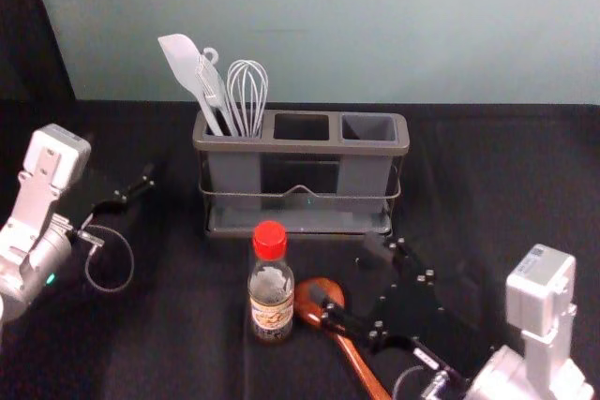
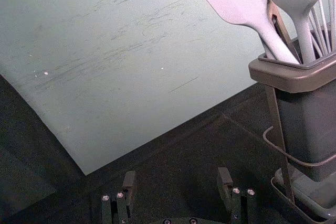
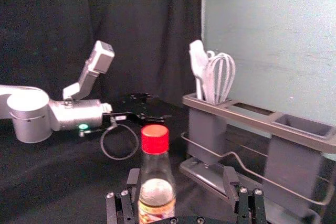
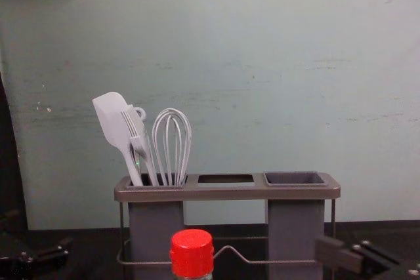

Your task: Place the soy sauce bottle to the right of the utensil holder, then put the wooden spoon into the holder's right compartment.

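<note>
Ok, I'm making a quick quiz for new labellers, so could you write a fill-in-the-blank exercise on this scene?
The soy sauce bottle has a ____ cap.
The whisk stands in the ____ compartment of the utensil holder.
The wooden spoon lies to the bottle's ____.
The right gripper is not shut but ____.

Missing words: red; left; right; open.

Scuffed grey-green wall (image 4: 262,44) — black curtain (image 3: 142,14) beside it; black cloth (image 1: 178,334) below
</note>
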